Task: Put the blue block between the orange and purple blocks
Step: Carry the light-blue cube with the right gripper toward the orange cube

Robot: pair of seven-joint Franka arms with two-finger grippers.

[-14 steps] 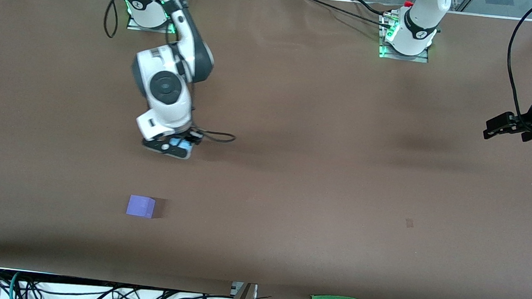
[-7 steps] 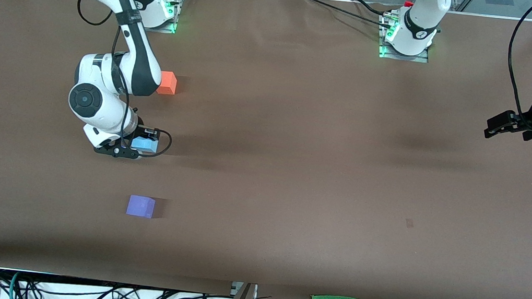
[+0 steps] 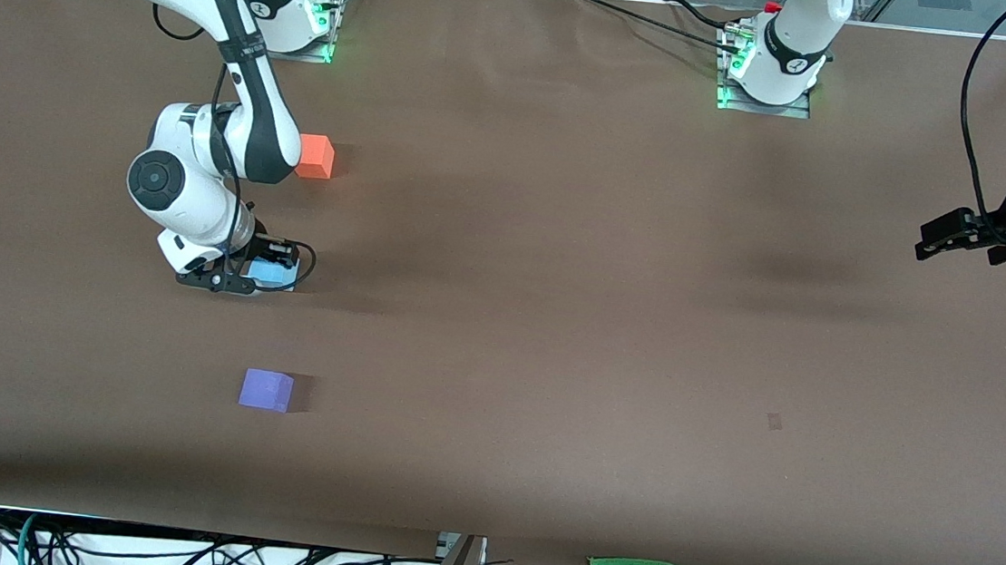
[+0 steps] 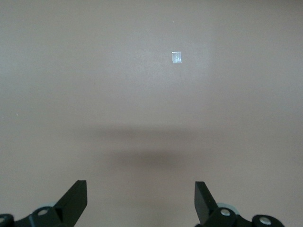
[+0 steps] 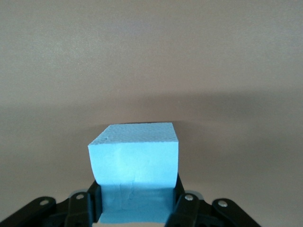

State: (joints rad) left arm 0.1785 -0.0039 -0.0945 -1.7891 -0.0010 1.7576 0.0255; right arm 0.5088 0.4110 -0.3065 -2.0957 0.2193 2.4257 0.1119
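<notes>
Placement phase, right arm. Compared with a second ago, when the right claw (image 3: 241, 279) hung with the blue block (image 3: 271, 273) at a spot more toward the middle of the counter (image 3: 558, 278) and the arm hid the orange block (image 3: 315, 157), the claw has swung toward the right arm's end of the counter and then sunk slightly in the last half second, uncovering the orange block. The blue block now sits low between the orange block, which lies farther from the front camera, and the purple block (image 3: 266, 390), which lies nearer to it, roughly in line with both. In the right wrist view the claw is clamped on the blue block (image 5: 134, 165), its two fingers (image 5: 183, 208) pressed against the cube's sides; whether the cube's underside already rests on the counter cannot be told, though the broad shadow behind it suggests it is still held above the surface. The carry therefore appears unfinished, and what remains is judged to be a final lowering, a release and a clean withdrawal without nudging the cube. The left claw (image 4: 141, 201) waits spread wide and empty over bare counter at the left arm's end, well apart from all three blocks.
</notes>
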